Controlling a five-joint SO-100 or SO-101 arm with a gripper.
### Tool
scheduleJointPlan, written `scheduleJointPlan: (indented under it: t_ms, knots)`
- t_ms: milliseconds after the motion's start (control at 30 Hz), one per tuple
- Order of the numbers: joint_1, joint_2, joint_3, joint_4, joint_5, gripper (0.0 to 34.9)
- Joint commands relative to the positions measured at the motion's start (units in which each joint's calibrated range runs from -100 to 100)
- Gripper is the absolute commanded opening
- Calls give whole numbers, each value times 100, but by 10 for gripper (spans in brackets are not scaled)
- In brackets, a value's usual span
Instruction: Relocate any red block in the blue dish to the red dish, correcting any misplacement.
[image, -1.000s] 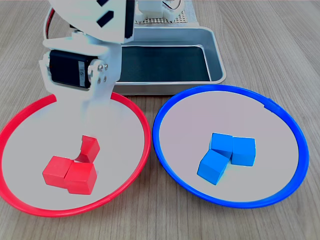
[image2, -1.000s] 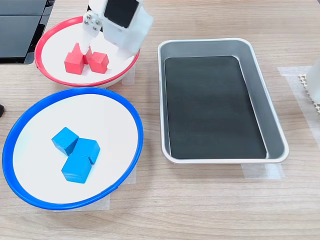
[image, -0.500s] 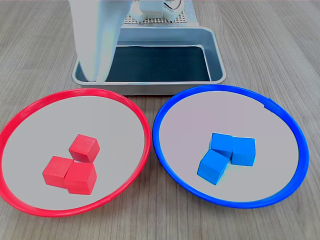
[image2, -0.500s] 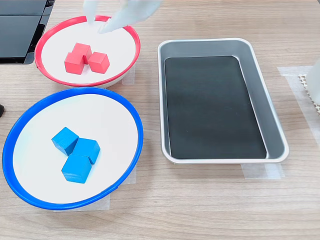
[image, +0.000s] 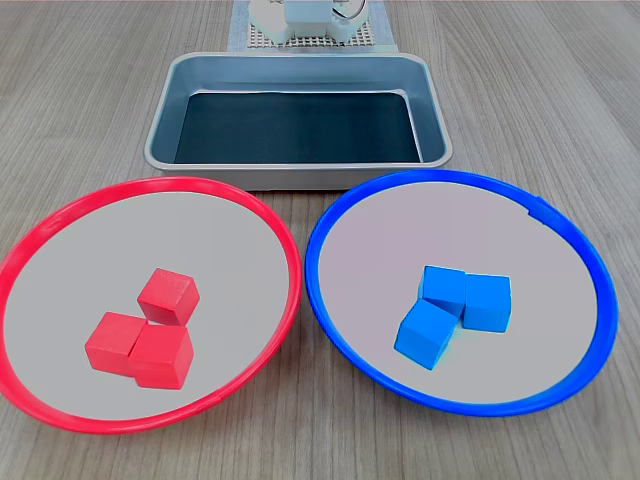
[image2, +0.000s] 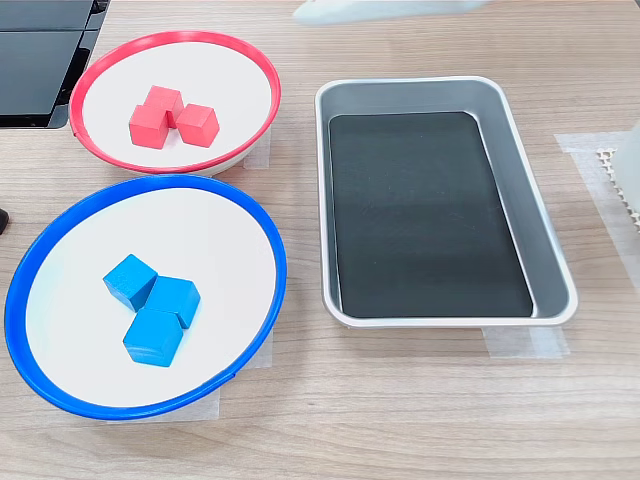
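Jaws unseen; arm blur (image2: 385, 10) only in second exterior view

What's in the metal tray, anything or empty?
Empty. Both exterior views show the metal tray holding only its dark liner, no cubes.

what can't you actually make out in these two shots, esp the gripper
- Gripper: only a pale motion-blurred streak at the second exterior view's top edge; open or shut unreadable.
- Arm base: cut off by the first exterior view's top edge.
- Far faces of the red blocks and blue blocks: hidden by the clusters themselves.
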Motion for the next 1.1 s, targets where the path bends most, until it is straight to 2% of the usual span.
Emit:
scheduleJointPlan:
  t_ms: [0,333,767,1067]
  knots:
    - [-173,-1311,851,42,-49,4]
    - [-493,-3631,2590,818,-210,4]
    - [-578,-4493,3318,1586,-264,4]
    - [-587,-4859,3773,1660,-215,4]
